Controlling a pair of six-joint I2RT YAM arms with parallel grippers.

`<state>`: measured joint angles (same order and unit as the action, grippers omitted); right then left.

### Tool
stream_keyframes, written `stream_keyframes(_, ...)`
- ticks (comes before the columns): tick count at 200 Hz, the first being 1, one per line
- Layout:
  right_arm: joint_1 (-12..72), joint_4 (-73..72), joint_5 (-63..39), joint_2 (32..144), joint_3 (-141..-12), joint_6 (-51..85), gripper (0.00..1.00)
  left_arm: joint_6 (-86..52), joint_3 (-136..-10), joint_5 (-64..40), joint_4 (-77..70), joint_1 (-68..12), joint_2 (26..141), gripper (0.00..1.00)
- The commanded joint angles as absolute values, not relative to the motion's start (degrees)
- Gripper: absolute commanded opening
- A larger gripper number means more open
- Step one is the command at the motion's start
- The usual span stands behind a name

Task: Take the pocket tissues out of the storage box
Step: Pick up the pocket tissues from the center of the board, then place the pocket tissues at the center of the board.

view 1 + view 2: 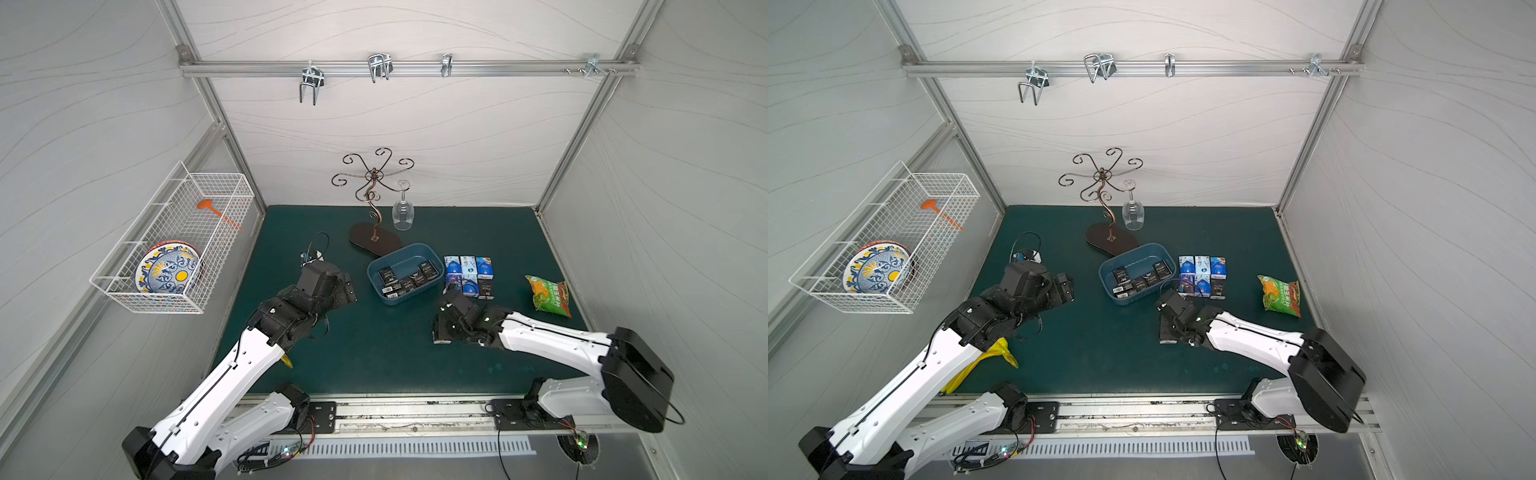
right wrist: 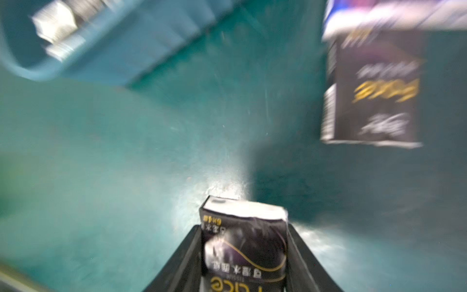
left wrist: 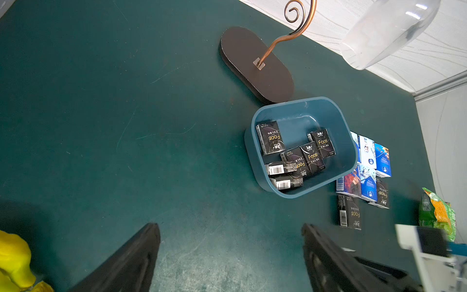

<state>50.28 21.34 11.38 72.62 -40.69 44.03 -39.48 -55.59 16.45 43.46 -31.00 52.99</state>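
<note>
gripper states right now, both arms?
Left gripper: open, empty.
Right gripper: closed on a black tissue pack.

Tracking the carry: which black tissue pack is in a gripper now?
The black rectangular tissue pack between the fingers of the right gripper; every other black pack lies in the shallow blue plastic tub or flat on the green mat.
</note>
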Motion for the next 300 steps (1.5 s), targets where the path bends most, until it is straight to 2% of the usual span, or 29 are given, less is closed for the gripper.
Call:
stream_keyframes(1,41.87,27.64,10.41,67.09,-42.18,36.75,0.51,-39.27,-57.28,15.82,41.18,-30.64,53.56,0.92)
stream_keyframes(32,25.21,29.38,1.96,65.25,-42.18,25.37,0.5,-39.12,-58.31,15.65,41.13,-30.67,54.3,0.92)
stream_keyframes(56,19.3,29.03,-1.75,67.56,-41.12,21.77,0.47,-39.02,-58.87,15.68,41.22,-30.67,54.96,0.92)
stream_keyframes(103,17.93,24.6,-4.01,74.94,-39.49,22.97,0.48,-38.8,-60.74,15.29,41.84,-30.67,56.16,0.92)
stream_keyframes(159,17.84,22.83,-3.25,83.33,-42.98,21.81,0.56,-38.67,-61.0,16.07,42.54,-30.67,55.77,0.92)
stream_keyframes(195,17.92,24.47,-4.06,81.31,-43.6,21.4,0.65,-38.49,-61.0,16.35,42.72,-30.67,55.63,0.92)
stream_keyframes(212,17.9,25.37,-4.7,79.02,-43.01,21.6,0.66,-38.56,-61.0,16.15,42.58,-30.62,55.84,0.92)
stream_keyframes(237,17.38,26.99,-3.52,76.82,-41.52,23.27,0.65,-38.65,-60.82,15.69,42.0,-30.66,56.33,0.92)
stream_keyframes(300,15.33,25.76,-4.17,74.74,-37.17,26.6,0.53,-38.41,-60.82,15.51,41.92,-30.66,56.67,0.92)
